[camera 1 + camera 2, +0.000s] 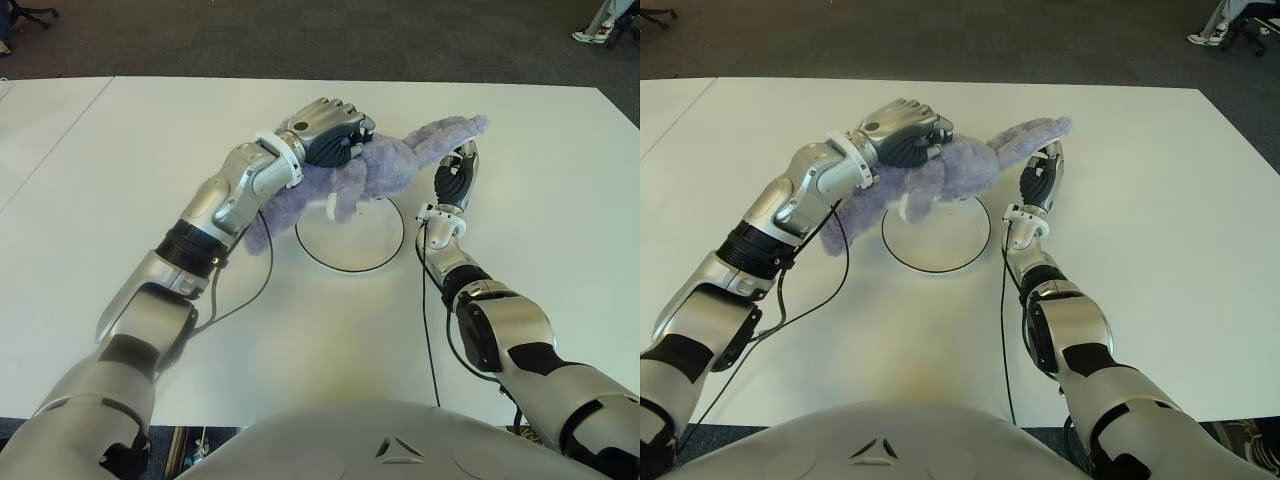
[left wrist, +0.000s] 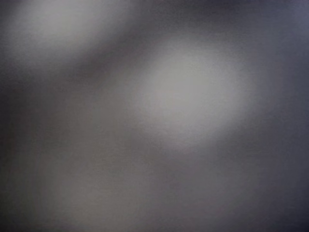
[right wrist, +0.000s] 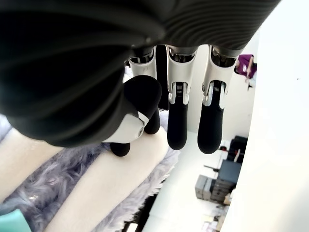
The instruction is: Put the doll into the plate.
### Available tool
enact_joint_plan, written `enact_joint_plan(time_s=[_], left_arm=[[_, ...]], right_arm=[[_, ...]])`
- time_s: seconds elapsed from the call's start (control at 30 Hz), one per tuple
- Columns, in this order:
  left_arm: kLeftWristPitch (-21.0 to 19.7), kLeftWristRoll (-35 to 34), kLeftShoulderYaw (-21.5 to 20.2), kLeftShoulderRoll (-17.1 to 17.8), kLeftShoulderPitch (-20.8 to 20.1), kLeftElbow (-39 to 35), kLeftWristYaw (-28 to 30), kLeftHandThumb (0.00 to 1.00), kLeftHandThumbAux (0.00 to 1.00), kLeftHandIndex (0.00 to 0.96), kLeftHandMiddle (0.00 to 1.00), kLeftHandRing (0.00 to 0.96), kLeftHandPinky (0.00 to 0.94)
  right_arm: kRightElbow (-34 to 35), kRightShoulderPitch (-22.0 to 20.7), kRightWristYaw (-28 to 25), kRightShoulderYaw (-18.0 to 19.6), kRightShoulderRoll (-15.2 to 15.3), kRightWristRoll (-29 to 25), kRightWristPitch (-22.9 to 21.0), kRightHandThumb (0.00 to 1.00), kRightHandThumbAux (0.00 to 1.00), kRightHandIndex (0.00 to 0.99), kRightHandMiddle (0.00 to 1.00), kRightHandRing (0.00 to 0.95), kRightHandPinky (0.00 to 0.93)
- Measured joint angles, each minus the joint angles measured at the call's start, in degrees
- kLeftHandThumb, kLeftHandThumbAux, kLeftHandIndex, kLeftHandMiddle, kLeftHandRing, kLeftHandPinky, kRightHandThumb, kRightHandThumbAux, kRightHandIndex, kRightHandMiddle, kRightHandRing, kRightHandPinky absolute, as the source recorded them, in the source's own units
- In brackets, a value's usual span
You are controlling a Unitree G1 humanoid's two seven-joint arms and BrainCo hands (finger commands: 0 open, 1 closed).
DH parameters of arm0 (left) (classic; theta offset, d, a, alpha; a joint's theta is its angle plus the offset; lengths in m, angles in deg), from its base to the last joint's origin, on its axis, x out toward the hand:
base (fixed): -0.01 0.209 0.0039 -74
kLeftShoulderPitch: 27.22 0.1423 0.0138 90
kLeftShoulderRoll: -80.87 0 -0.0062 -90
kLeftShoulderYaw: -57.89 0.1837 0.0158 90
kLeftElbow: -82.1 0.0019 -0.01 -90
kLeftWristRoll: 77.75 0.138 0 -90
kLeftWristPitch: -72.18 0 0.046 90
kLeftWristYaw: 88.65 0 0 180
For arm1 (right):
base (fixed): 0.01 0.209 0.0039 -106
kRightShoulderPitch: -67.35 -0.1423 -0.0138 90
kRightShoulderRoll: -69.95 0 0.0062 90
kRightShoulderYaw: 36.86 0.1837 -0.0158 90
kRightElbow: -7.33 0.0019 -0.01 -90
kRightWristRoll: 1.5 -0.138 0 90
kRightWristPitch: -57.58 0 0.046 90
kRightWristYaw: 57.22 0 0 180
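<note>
A humanoid robot leans over a white counter (image 1: pixel 150 150), both arms stretched fwd toward a fluffy lavender doll (image 1: pixel 385 165). The left hand (image 1: pixel 330 130) sits atop the doll's body w/ fingers curled down into the fur, gripping it; its wrist view is a grey blur and adds nothing. The doll hangs over the far-left rim of a round white plate (image 1: pixel 350 245) w/ a thin dark edge, part of its body spilling off the plate's left side toward the robot's left forearm; a pale foot dangles over the plate's far edge. Whether the doll actually touches the plate can't be told from here.

One long limb or ear of the doll stretches away to the right, past the plate. The right hand (image 1: pixel 455 175) is just beside the plate's right rim, under and against that stretched part. In the right wrist view two of its dark-tipped fingers (image 3: pixel 176 130) are straight and free, the thumb and the others closed together at the doll's cream-lined limb or ear, w/ lavender fur and a cream patch of the doll close below them.

Black cables (image 1: pixel 428 330) trail from both wrists across the counter toward the robot's torso. Beyond the counter: grey carpet (image 1: pixel 300 40); a person's shoe (image 1: pixel 590 35) shows at the far right corner.
</note>
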Motion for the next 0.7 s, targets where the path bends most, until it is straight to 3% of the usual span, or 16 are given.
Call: enact_joint_plan(time_s=[0.2, 0.7], left_arm=[[-0.24, 0.01, 0.03, -2.07, 2.06, 2.17, -3.00, 0.755, 0.691, 0.443, 0.835, 0.828, 0.748], [-0.52, -0.59, 0.11, -5.77, 2.16, 7.39, -6.60, 0.755, 0.691, 0.443, 0.833, 0.825, 0.763]], right_arm=[[0.06, 0.07, -0.09, 0.12, 0.03, -0.12, 0.00, 1.000, 0.742, 0.322, 0.213, 0.284, 0.423], [0.19, 0.18, 0.24, 0.06, 0.28, -0.23, 0.01, 1.000, 0.742, 0.323, 0.212, 0.278, 0.423]])
